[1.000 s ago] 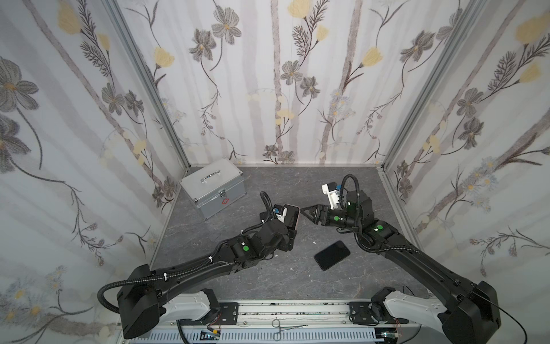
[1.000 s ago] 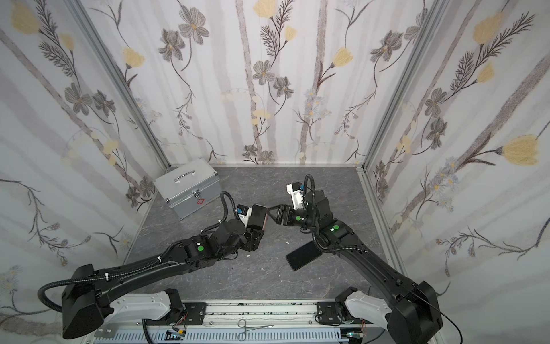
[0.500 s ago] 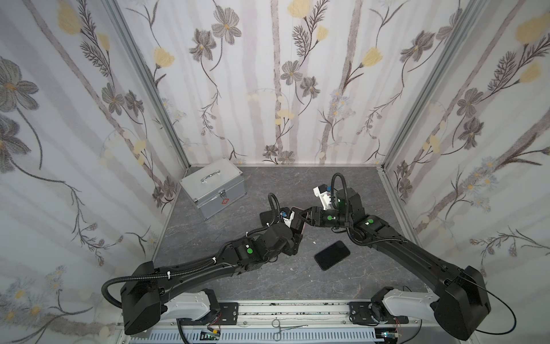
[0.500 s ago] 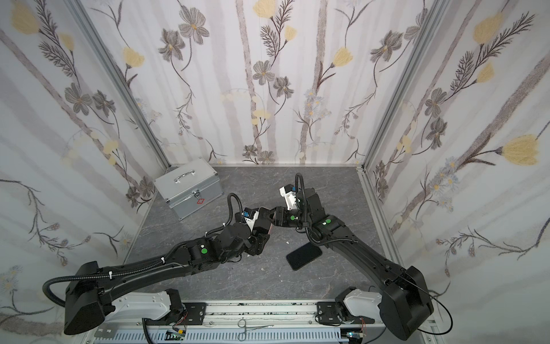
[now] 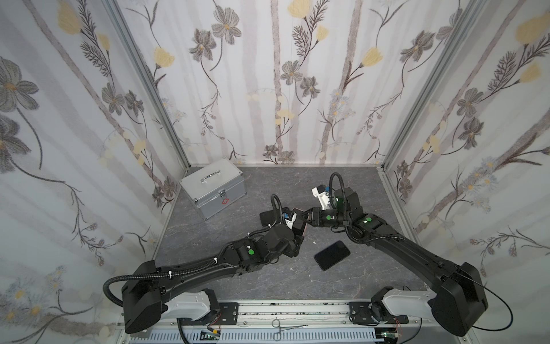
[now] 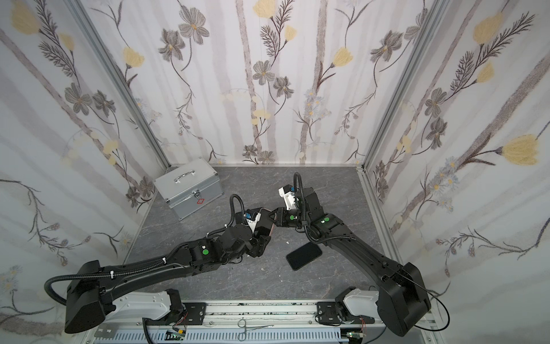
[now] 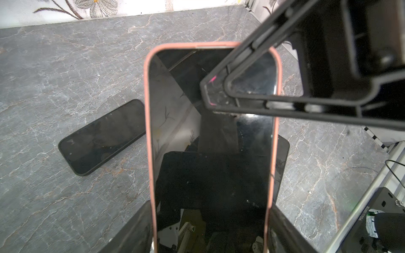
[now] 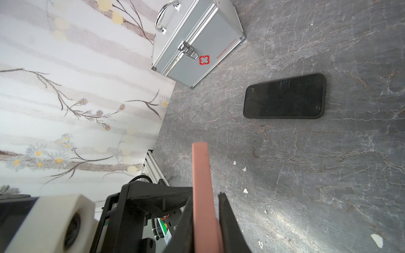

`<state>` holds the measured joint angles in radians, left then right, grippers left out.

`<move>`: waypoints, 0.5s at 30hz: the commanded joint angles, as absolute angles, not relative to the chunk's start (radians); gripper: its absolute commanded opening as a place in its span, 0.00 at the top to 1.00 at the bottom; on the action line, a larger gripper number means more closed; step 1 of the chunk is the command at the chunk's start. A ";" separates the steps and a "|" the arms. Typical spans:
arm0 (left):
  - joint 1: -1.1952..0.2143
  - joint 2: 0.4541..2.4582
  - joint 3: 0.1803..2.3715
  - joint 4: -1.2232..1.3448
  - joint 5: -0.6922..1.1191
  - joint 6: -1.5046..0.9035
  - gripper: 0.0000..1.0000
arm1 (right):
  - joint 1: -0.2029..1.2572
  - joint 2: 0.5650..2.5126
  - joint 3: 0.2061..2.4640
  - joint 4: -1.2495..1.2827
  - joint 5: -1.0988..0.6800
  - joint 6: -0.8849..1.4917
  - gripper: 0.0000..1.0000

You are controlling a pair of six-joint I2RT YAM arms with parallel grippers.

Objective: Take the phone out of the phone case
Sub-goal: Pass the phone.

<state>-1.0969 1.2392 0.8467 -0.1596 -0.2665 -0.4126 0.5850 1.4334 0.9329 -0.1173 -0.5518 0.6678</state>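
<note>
The phone [image 7: 210,157] has a dark screen and sits in a pink phone case [image 7: 147,131]. My left gripper [image 7: 210,219] holds it above the floor, fingers pressed on the case's two long sides. My right gripper [image 8: 206,197] is shut on the case's far end [image 8: 201,175], one finger [image 7: 241,100] lying across the screen and the other behind the back. In both top views the two grippers meet mid-floor: the left gripper [image 5: 297,230] [image 6: 263,230] and the right gripper [image 5: 306,215] [image 6: 275,216].
A black phone [image 5: 331,254] [image 6: 303,255] lies flat on the grey marble floor near the right arm. Another black phone [image 8: 285,96] [image 7: 103,135] lies beyond the grippers. A silver metal box [image 5: 214,187] [image 8: 197,43] stands at the back left. Forceps [image 5: 285,327] rest on the front rail.
My right gripper has moved left to the held phone and shut on its far end. The left arm has shifted slightly towards it, still holding the case.
</note>
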 commanded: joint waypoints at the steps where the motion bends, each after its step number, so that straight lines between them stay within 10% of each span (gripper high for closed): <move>1: -1.096 1.230 0.859 -0.097 -0.303 -0.416 0.42 | 0.586 1.421 0.937 -0.087 -0.564 0.684 0.89; 7: -1.095 1.197 0.888 -0.090 -0.315 -0.486 0.00 | 0.559 1.342 0.926 -0.061 -0.503 0.691 1.00; 15: -1.088 1.164 0.952 -0.059 -0.286 -0.596 0.00 | 0.494 1.144 0.824 0.035 -0.338 0.710 1.00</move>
<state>-1.0897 1.1725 0.9279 -0.1051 -0.2832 -0.5339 0.5064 1.1938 0.8543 -0.0902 -0.4191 0.6827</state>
